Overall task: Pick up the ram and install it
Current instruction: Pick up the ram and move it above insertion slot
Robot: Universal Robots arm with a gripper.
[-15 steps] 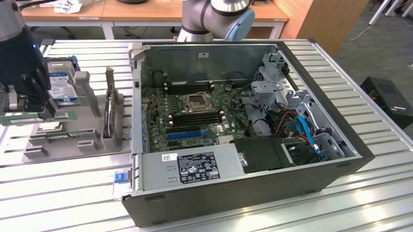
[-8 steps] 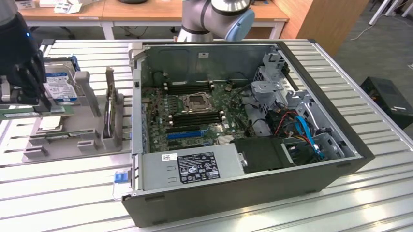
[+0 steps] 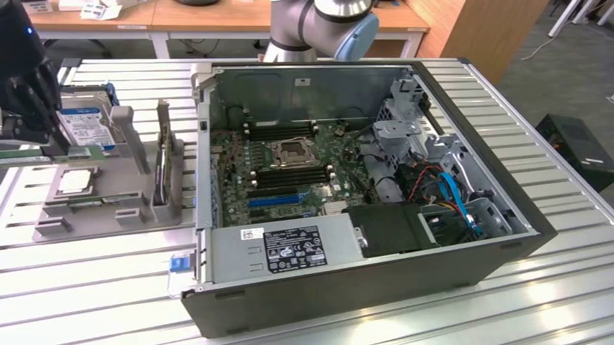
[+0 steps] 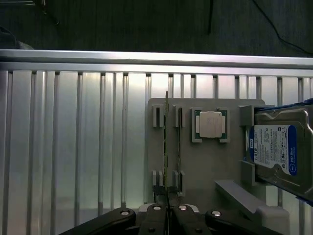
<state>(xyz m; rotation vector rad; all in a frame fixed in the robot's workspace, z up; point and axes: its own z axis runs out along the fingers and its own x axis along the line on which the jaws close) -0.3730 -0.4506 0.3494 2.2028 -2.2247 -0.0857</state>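
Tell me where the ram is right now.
The ram is held in the gripper, above the gray holder at the exterior view's left, outside the computer case, with the silver CPU as its nearest neighbour.

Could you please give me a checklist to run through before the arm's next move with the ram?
1. Grip: the gripper has its jaws shut on the ram: ok.
2. Alignment: the ram runs straight out from the jaws, edge-on in the wrist view: ok.
3. Ram lifted clear of its slot in the grey fixture: ok.
4. Computer case open on top: ok.
5. Black memory slots beside the processor socket look empty: ok.
6. Blue cables lie to the exterior view's right of those slots, not across them: ok.
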